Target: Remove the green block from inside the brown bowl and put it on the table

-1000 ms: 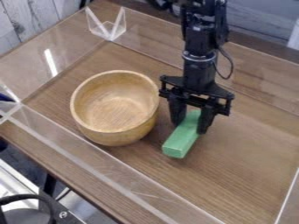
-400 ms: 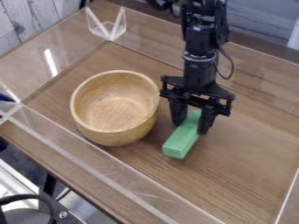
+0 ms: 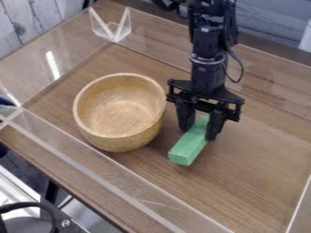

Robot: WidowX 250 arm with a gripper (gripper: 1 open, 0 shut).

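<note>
The green block (image 3: 188, 148) lies on the table (image 3: 249, 187) just right of the brown bowl (image 3: 122, 138), its long side pointing toward the front edge. My gripper (image 3: 202, 133) points down over the block's far end, with one black finger on each side of it, shut on the block. The block's near end sticks out in front of the fingers and seems to rest on the tabletop. The bowl is empty and stands upright, a small gap away from the block.
Low clear acrylic walls (image 3: 85, 177) run around the table's edges. A clear acrylic bracket (image 3: 112, 27) stands at the back left corner. Bare wood lies to the right of and in front of the gripper.
</note>
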